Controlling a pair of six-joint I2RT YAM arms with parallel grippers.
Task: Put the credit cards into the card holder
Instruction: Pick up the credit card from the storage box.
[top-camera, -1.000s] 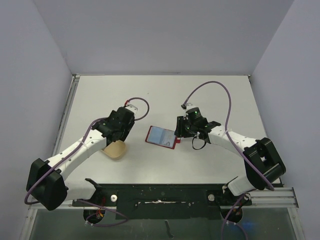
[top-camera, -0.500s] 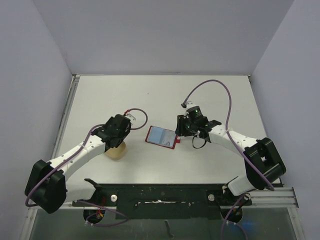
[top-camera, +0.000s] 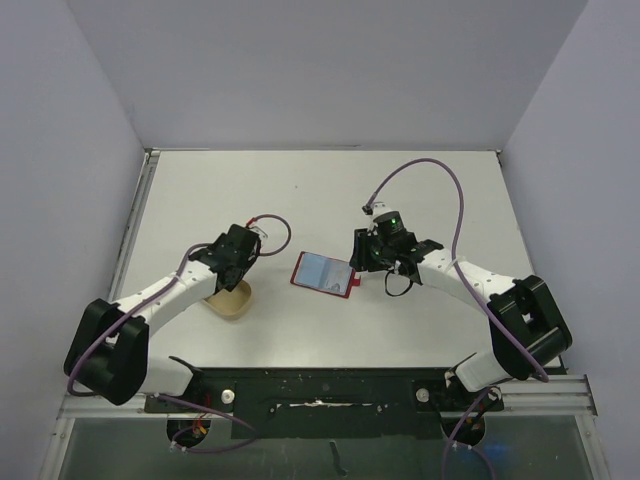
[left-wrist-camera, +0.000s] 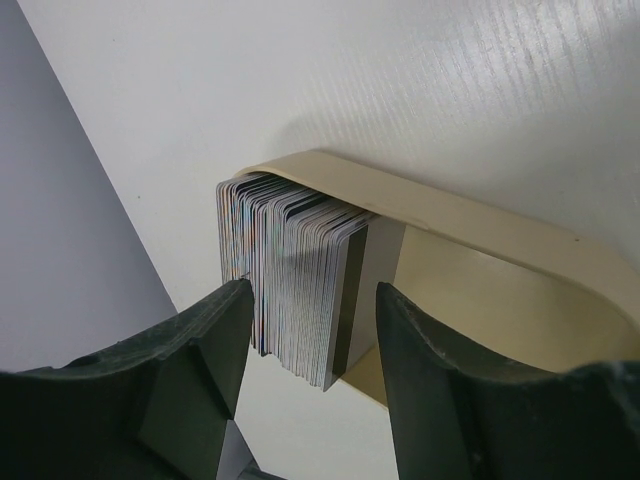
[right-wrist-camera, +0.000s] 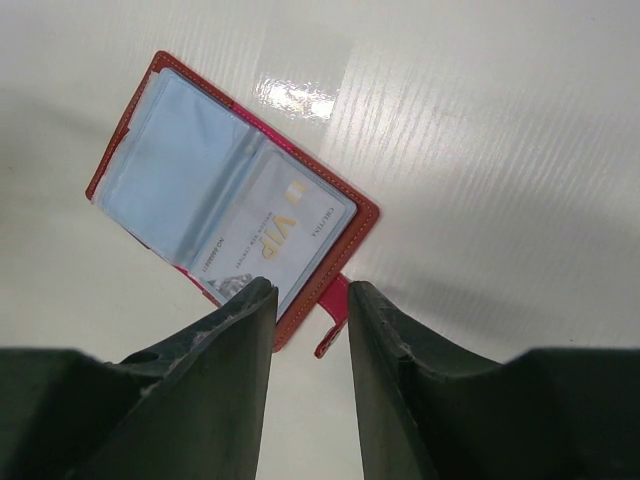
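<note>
A stack of credit cards stands on edge at one end of a tan oval dish. My left gripper is open, its jaws on either side of the stack's near end, not touching it. The dish also shows in the top view under my left gripper. The red card holder lies open on the table, a pale VIP card in its clear sleeve. My right gripper is open just over the holder's edge and its snap tab, and shows in the top view too.
The white table is walled by grey panels at back and sides. A black rail with the arm bases runs along the near edge. Purple cables loop over both arms.
My left gripper has drawn back toward the near left and come down over the dish, now straddling the card stack. The right gripper and the card holder have stayed put.
</note>
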